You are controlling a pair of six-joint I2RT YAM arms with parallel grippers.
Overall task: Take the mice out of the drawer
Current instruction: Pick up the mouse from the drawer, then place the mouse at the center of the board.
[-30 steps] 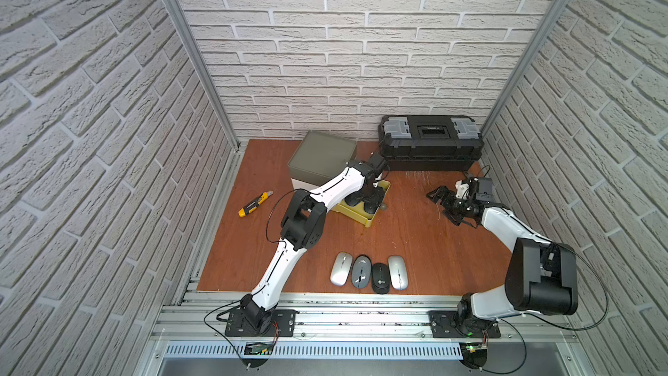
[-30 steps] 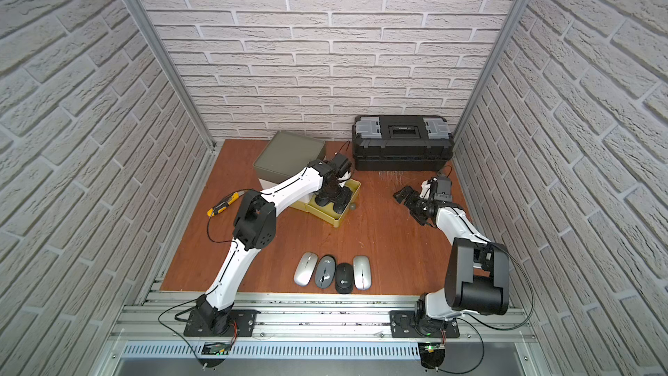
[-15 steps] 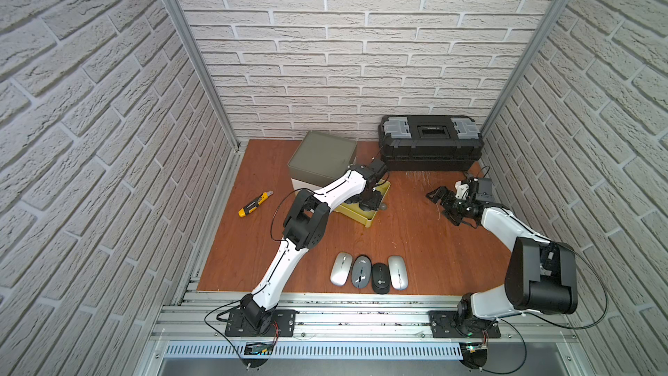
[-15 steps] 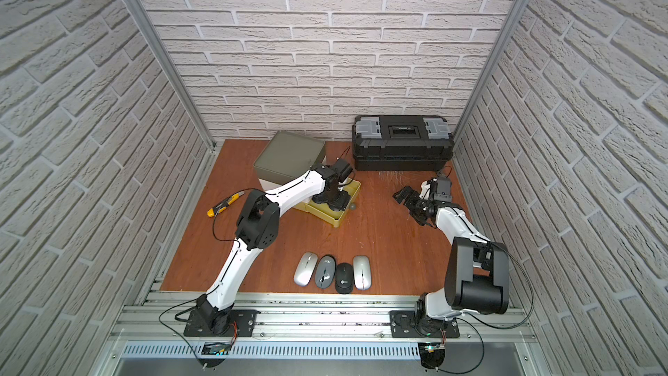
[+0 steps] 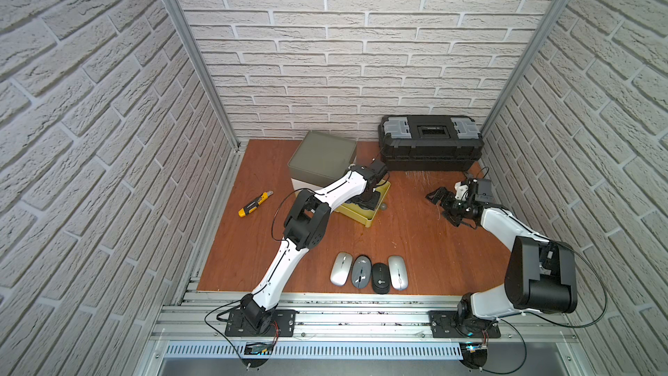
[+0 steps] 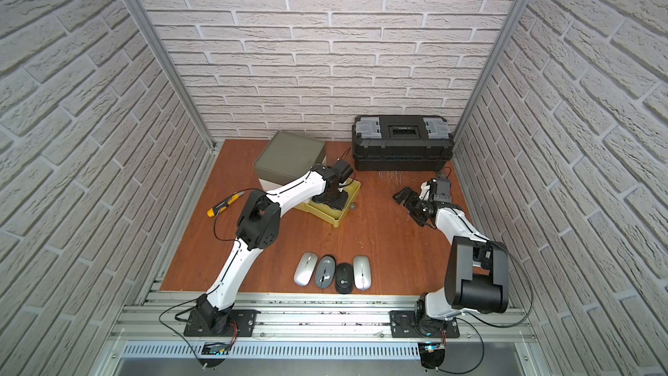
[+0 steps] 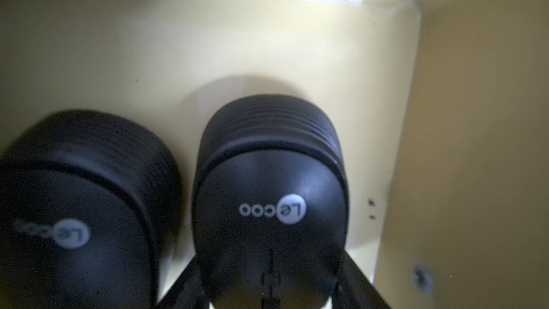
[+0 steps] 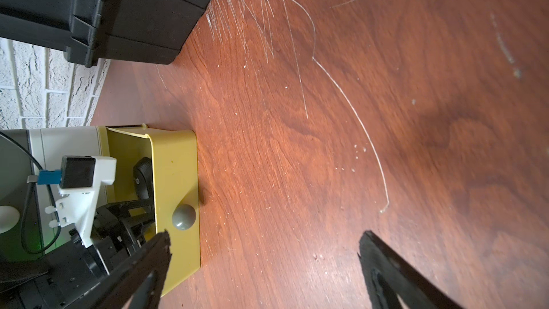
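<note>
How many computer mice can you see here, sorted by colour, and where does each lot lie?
Black mice: 3, one in the row on the table, two in the yellow drawer.
Silver mice: 2, both in the row.
Grey mouse: 1, in the row.
Total: 6.

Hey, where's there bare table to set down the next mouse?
Bare wood lies between the yellow drawer and the row of four mice, and from that row to the right arm. Crowded: the back, with grey box and toolbox.
</note>
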